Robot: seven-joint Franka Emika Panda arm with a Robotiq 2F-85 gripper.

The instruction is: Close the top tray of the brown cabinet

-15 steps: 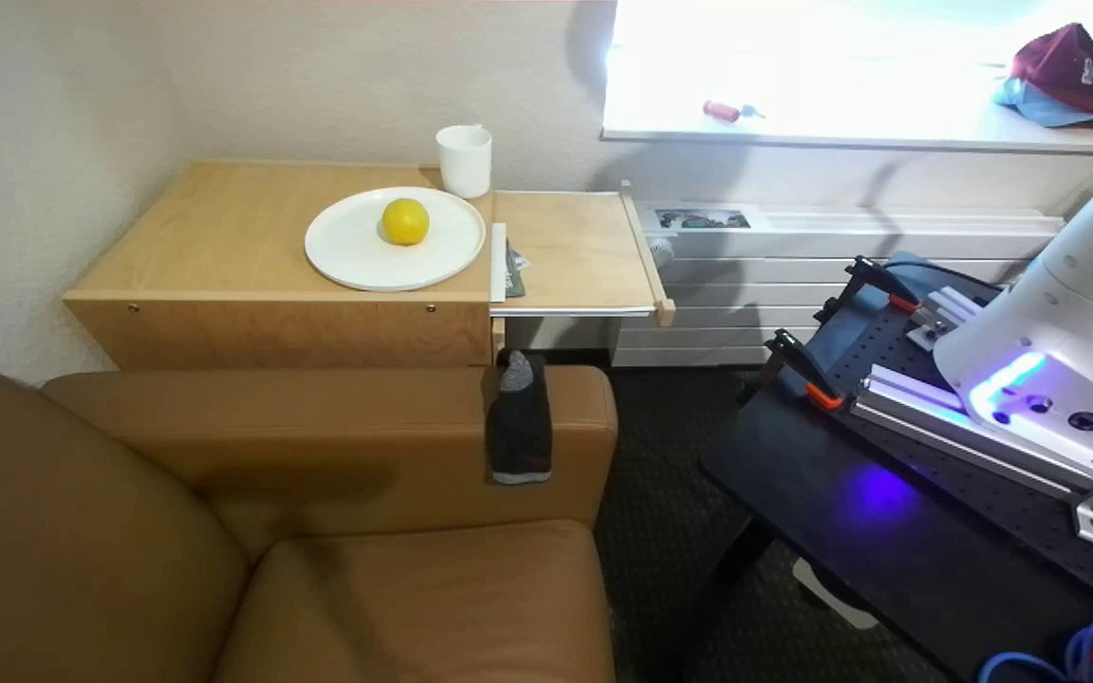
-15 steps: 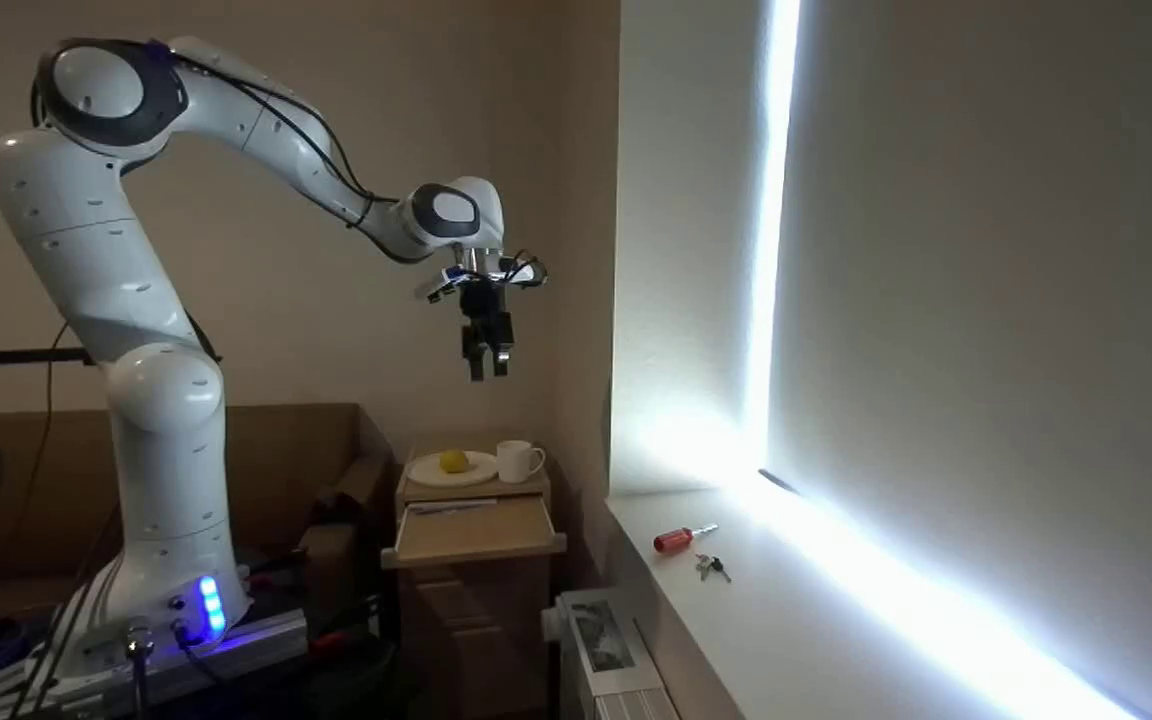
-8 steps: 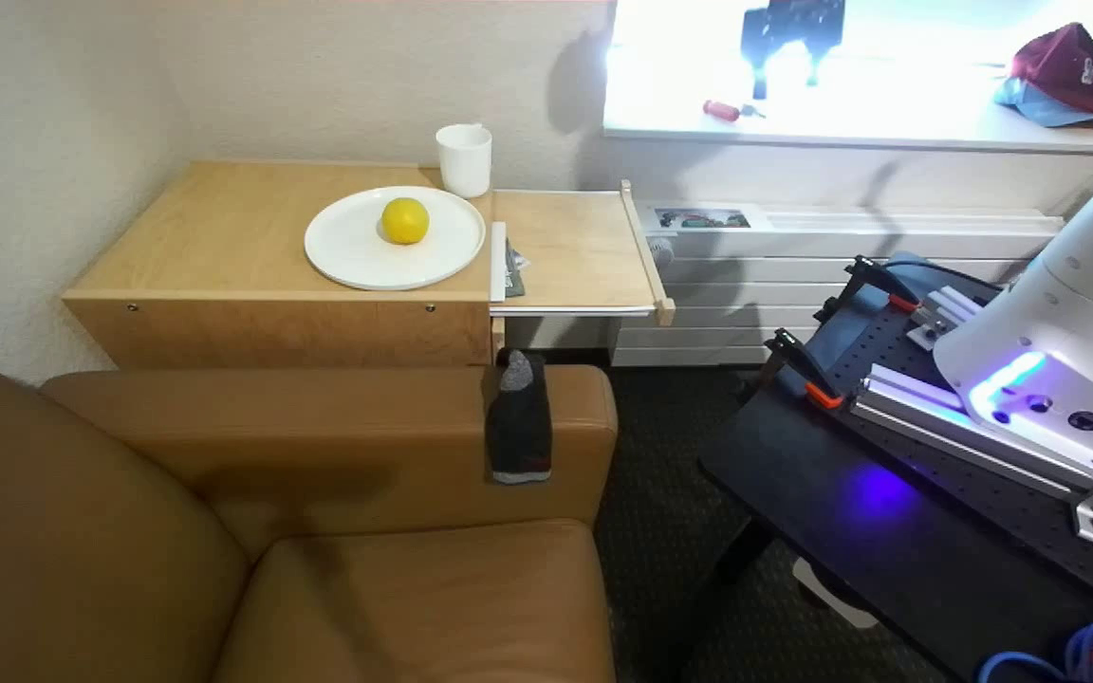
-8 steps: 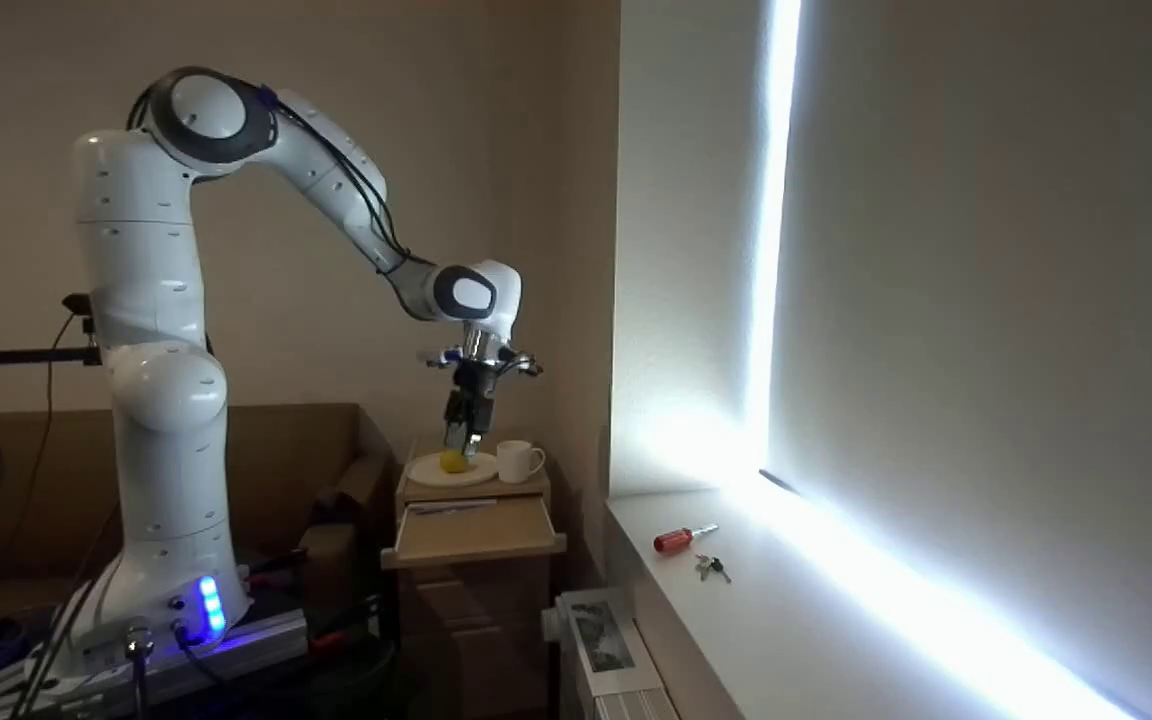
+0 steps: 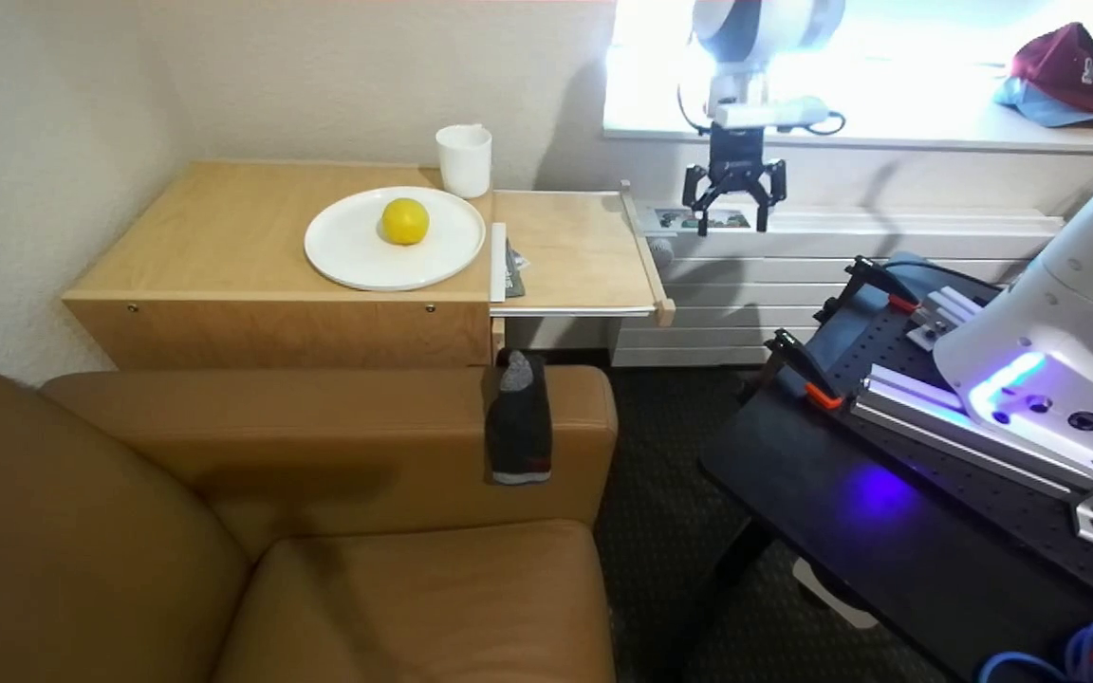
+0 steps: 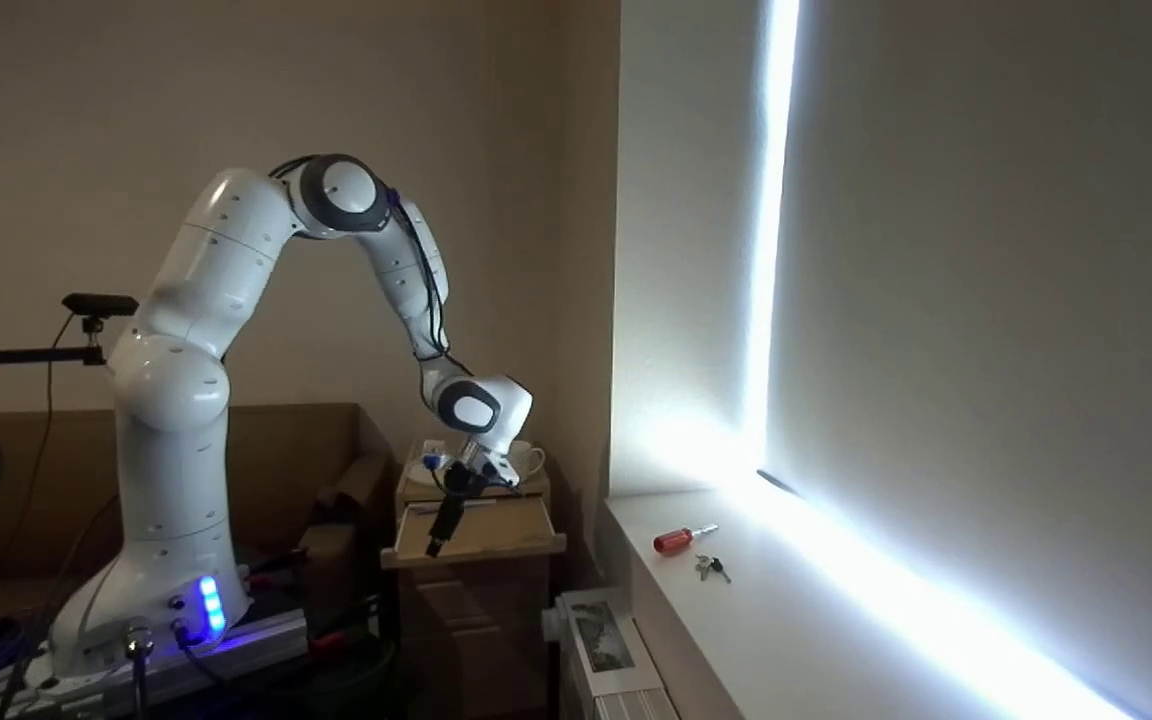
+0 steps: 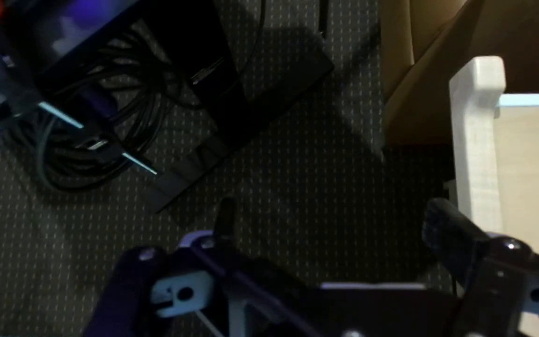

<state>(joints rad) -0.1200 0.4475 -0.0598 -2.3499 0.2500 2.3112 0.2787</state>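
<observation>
The top tray [image 5: 584,247] is slid out of the brown cabinet [image 5: 224,223] and shows its flat light wood surface and raised front rail. It also shows slid out in an exterior view [image 6: 491,527] below the cabinet top. My gripper [image 5: 732,230] is open and empty, pointing down, just out beyond the tray's front rail. In an exterior view the gripper [image 6: 434,550] is tilted, low in front of the tray. In the wrist view the gripper [image 7: 331,215] has its right finger [image 7: 452,229] over the lower part of the front rail [image 7: 475,140]; contact cannot be told.
A white plate [image 5: 347,247] with a yellow ball [image 5: 405,221] and a white mug [image 5: 465,161] stand on the cabinet. A brown armchair [image 5: 319,408] with a dark sock [image 5: 520,422] stands alongside. A radiator [image 5: 822,247] and windowsill [image 6: 676,600] run along the wall.
The arm has come down and reached forward. My gripper has dropped from high above to beside the tray's front and tilted. The tray has not moved.
</observation>
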